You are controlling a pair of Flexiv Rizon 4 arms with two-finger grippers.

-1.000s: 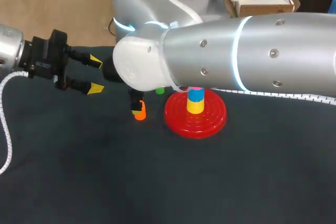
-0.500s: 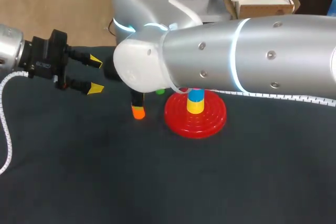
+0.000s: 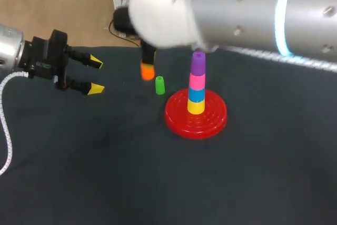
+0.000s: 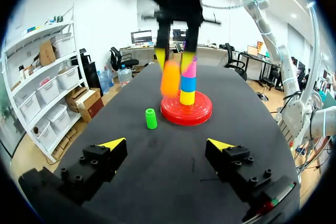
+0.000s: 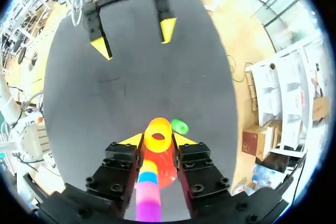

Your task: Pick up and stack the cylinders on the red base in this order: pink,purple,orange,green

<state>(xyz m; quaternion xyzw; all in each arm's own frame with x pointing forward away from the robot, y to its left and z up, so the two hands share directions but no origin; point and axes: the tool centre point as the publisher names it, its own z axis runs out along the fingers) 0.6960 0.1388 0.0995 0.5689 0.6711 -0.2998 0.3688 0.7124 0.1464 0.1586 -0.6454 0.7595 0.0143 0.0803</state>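
- R gripper [image 5: 158,140]: fingers clamped on orange cylinder [image 3: 147,70] from two sides, hollow end facing the wrist cam. Held upright, prob. so the bore drops straight onto the stack.
- Orange is up off the bench [image 3: 158,183]. In the L wrist view it hangs about level with the stack's upper pieces, just beside them and not yet over them. Height looks chosen to clear the top.
- Stack on red base [image 3: 210,122], btm to top: yellow cylinder [image 3: 196,106], blue cylinder [image 3: 196,94], pink cylinder [image 3: 197,81], purple cylinder [image 3: 198,62]. Pink + purple done, so orange is the step in hand.
- Green cylinder [image 3: 159,85]: upright on bench, near the base's rim but apart from it, under/beside the carried orange. Last in order, so it waits.
- L gripper [image 3: 95,75]: fingers apart, nothing between, well off to the side. Parked clear of R arm's path, I'd say.
- Next needs a sideways shift over purple, then a straight lowering. A tilt could knock the tall stack.
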